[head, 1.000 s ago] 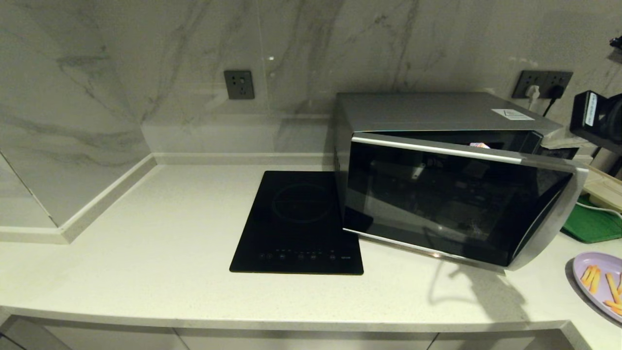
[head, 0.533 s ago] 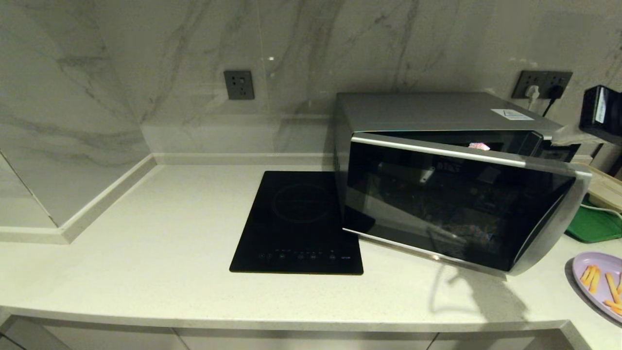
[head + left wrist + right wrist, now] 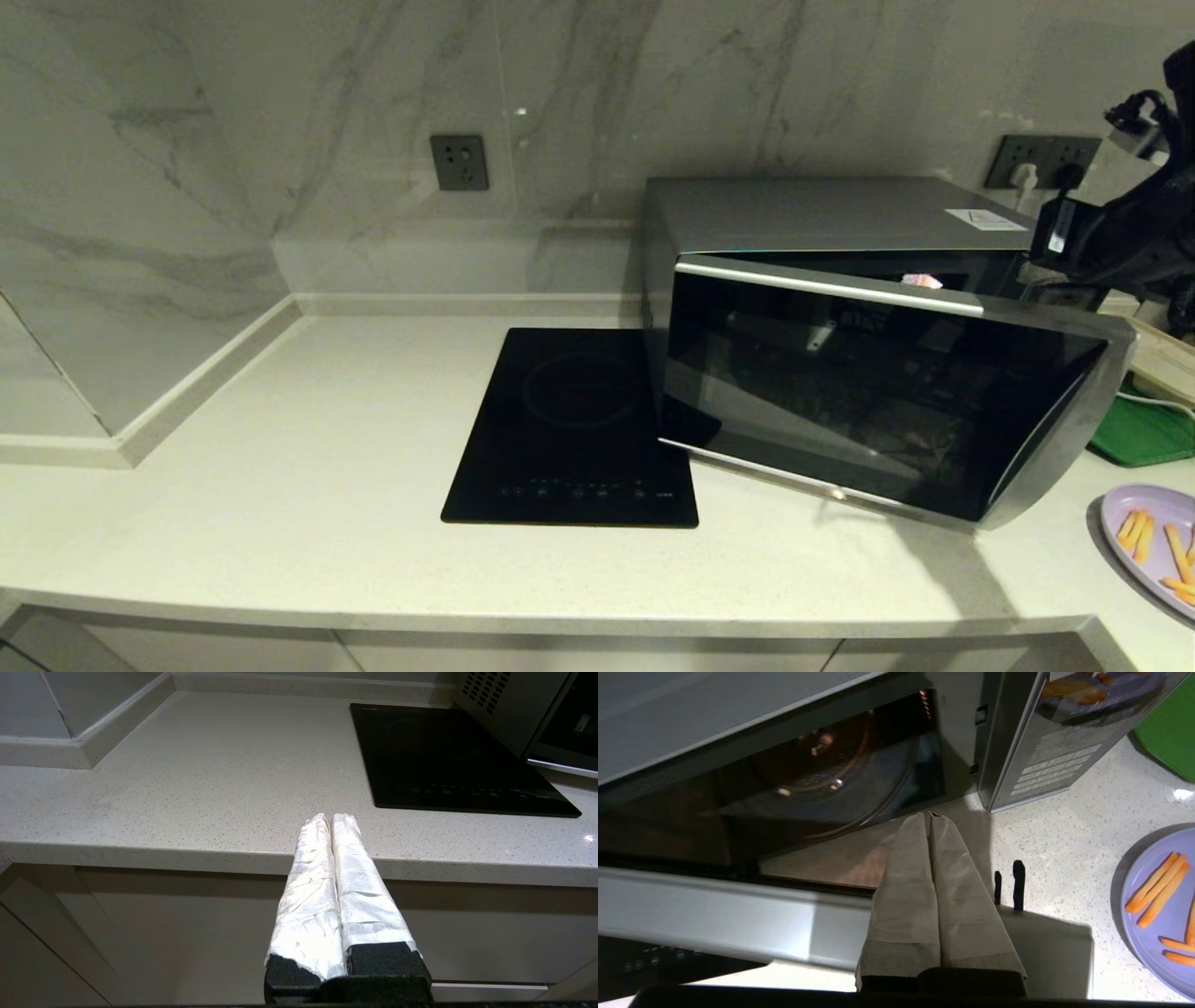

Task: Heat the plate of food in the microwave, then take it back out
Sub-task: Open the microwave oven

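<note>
The work surface is a pale speckled stone countertop with a rounded front edge, set above flat light cabinet fronts. A grey-veined marble-look wall backs it, with a raised ledge at the left corner. One grey wall socket sits left of centre; a second socket at the right has plugs in it. A flat black glass cooktop lies in the counter, just beside the microwave's left side.

The microwave is a large silver-grey box standing at the back right of the counter. Its dark glass door, edged with silver trim, is hinged at the left and stands partly open, its free edge swung out toward the front right. Through the gap, the right wrist view shows the glass turntable in the lit cavity and the button panel on the right.

The plate of food rests on the counter at the front right, outside the microwave and apart from the door. It is round, shallow and pale lilac, carrying thin orange sticks. A green flat tray lies behind it.

The right gripper hangs above the door's free edge, at the mouth of the cavity, fingers pressed together and grasping nothing. The left gripper is parked at the counter's front edge, fingers likewise closed and empty.
</note>
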Motion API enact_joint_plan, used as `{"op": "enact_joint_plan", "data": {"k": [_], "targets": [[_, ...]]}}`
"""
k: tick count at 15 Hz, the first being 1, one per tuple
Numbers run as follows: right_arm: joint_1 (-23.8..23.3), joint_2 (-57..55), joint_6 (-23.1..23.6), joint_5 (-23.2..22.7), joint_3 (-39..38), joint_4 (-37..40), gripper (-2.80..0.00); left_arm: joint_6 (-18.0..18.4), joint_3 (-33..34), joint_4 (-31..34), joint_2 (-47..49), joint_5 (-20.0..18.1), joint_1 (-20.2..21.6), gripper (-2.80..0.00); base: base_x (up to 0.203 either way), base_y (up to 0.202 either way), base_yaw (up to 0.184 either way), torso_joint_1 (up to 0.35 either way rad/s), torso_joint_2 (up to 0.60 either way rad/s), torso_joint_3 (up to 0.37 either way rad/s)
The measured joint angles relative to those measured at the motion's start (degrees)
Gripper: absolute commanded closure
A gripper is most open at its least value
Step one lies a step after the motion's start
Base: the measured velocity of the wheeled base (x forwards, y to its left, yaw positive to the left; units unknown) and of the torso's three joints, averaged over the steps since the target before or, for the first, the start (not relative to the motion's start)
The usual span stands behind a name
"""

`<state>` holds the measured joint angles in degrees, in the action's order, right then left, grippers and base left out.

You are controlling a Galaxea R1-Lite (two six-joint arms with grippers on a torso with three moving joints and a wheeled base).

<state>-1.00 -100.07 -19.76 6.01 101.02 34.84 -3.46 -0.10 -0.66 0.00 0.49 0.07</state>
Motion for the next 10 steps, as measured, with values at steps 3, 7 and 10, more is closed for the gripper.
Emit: {"op": "enact_joint_plan", "data": {"k": [3,7,10], "targets": [[-0.26,-1.35,0.14,-0.05,-0.74,0.88,0.0,-0.01,0.0,0.0,0.0,0.04,0.0,0.0,0.0,0.0,0.0,0.0,0.0,0.0],[-0.34,-0.61,2.0,-1.56,-3.03,1.73,0.0,-0.01,0.0,-0.02,0.0,0.02,0.0,0.0,0.0,0.0,0.0,0.0,0.0,0.0],[0.33,3.11,6.47,-5.17,-6.31,2.57,0.0,-0.01,0.0,0.0,0.0,0.02,0.0,0.0,0.0,0.0,0.0,0.0,0.0,0.0]]}}
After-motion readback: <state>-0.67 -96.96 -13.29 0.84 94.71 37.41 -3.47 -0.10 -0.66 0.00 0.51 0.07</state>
